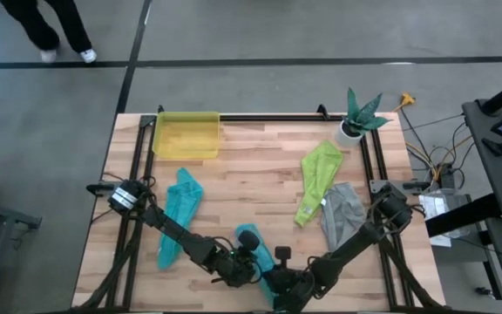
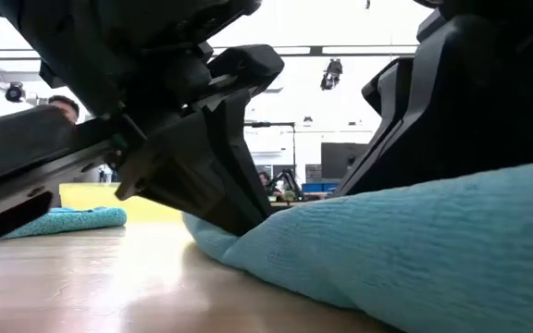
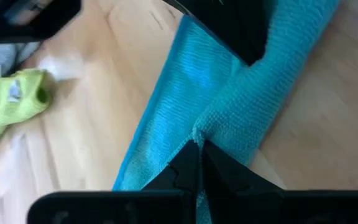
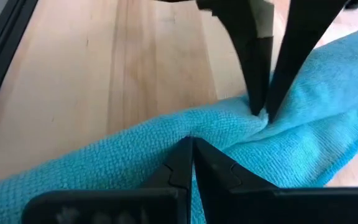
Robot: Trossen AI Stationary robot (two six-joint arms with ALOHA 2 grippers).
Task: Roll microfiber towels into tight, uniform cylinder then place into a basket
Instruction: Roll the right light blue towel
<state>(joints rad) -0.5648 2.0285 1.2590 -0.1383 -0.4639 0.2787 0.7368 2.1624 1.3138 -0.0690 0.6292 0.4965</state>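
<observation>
A light blue towel [image 1: 252,236] lies bunched into a long ridge on the table near its front edge, at the middle. My left gripper [image 1: 247,262] and my right gripper [image 1: 279,278] are both shut on it, close side by side. A teal towel [image 1: 181,202] lies crumpled on the table's left part. The lime green towel [image 1: 318,180] and the grey towel [image 1: 342,215] lie flat on the right, touching each other. At the far left stands the yellow basket [image 1: 186,136], with nothing in it. My left gripper pinches a raised fold of the light blue towel [image 3: 211,127] between its two fingertips, slanting down from the table's left. The towel lies slack on the table. My right gripper pinches the towel's ridge [image 4: 199,127] between its two fingertips, slanting down from the right, a short way from my left gripper's fingers [image 4: 258,93]. The cloth rests on the table.
A white pot with a green plant [image 1: 356,117] stands at the far right corner. Black rails [image 1: 268,117] run along the table's far edge and sides. Bare wood [image 1: 251,179] lies between the towels at the middle. A person's legs [image 1: 55,30] show on the floor beyond the table.
</observation>
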